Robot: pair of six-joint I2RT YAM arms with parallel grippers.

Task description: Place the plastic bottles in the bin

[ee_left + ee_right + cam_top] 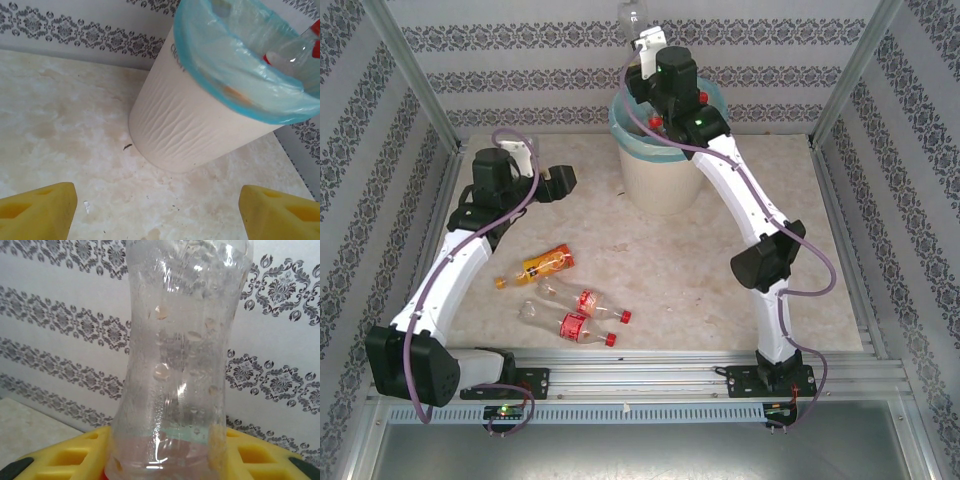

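Up near the bin (660, 185), the right fingers (260, 456) pinch a clear, droplet-speckled plastic bottle (180, 365), while the left fingers (40, 210) stand spread and empty over the tabletop (60, 125).

Marbled beige tabletop (700, 270) w/ damask-striped walls (520, 80) round it — alu rail (650, 375) at near edge.
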